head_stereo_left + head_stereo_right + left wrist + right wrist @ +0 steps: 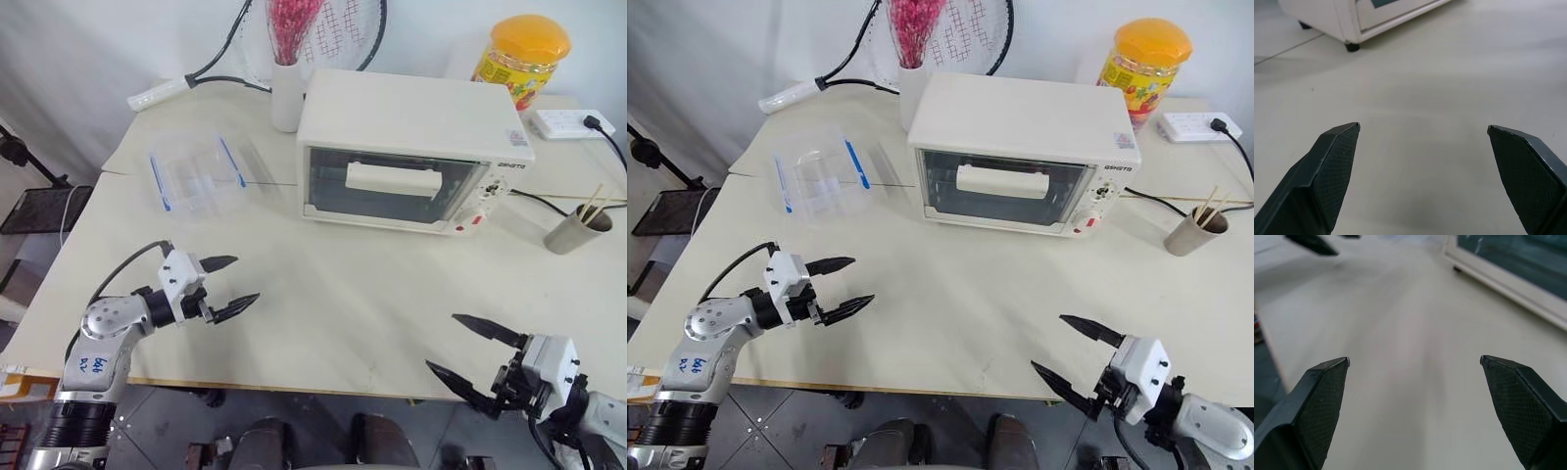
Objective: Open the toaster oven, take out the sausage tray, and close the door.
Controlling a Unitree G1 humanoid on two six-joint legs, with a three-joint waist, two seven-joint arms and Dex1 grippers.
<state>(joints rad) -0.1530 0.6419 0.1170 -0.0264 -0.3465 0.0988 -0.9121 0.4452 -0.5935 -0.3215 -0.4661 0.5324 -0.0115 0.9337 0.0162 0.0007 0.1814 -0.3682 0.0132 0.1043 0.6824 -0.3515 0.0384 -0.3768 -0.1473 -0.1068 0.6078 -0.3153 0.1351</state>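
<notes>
Head views: left hand [235, 284] and right hand [468, 352] hovering spread open, empty, over the pale surface [343, 294], toaster oven [411, 147] sitting at back, door [392, 183] shut; left wrist: fingers [1327, 176] gaping toward oven corner; right wrist: fingers [1317, 406] parted facing the glass.

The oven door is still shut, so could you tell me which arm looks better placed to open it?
Probably the right: the open left gripper is over the table, off to the left of the door; the open right gripper hangs at the table's near edge.
</notes>
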